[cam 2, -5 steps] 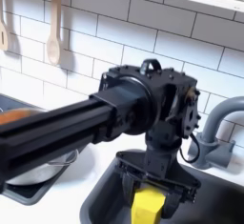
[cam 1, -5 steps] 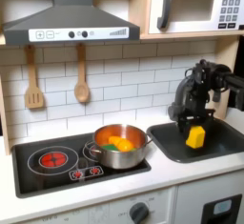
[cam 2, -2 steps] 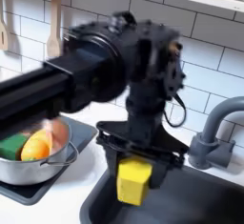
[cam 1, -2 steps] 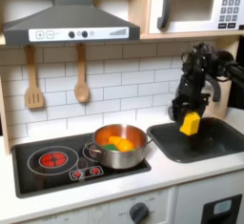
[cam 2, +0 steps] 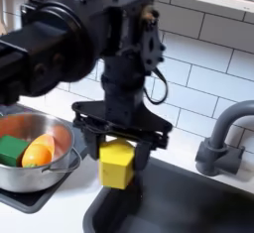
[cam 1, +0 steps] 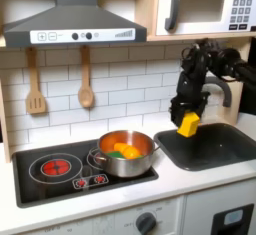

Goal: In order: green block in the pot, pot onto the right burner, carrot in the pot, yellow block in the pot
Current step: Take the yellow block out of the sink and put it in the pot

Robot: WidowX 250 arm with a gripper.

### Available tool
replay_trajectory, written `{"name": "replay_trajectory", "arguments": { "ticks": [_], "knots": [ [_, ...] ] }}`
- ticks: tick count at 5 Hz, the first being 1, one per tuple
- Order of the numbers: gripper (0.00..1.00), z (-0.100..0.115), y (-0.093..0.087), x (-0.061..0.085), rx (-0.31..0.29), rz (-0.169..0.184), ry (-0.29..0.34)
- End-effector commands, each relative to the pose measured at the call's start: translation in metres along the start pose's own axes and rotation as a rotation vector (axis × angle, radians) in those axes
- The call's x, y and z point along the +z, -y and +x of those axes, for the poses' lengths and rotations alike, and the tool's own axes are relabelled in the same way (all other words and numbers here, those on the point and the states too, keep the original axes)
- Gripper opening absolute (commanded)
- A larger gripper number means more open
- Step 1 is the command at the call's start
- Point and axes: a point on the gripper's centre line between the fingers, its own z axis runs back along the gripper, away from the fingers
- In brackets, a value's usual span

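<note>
White brick tiles back the toy kitchen, where two wooden utensils are hung left of the pot in the first exterior view. The pot is seated on the stovetop, with the green block and the carrot inside. The yellow block is clamped in the gripper above the sink edge nearest the pot (the faucet stands behind). Since a second ago, the block has been lifted from the basin and carried toward the pot.

yellow block aloft, carrot in pot
</note>
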Motion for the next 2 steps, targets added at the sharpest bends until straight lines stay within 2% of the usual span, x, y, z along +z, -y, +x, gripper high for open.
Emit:
{"name": "replay_trajectory", "arguments": {
  "ticks": [1, 2],
  "knots": [
    [0.0, 0.021, -0.037, 0.006, 0.061, 0.043, 0.045],
    [0.0, 0.03, -0.054, 0.016, 0.095, 0.052, 0.094]
  ]
}}
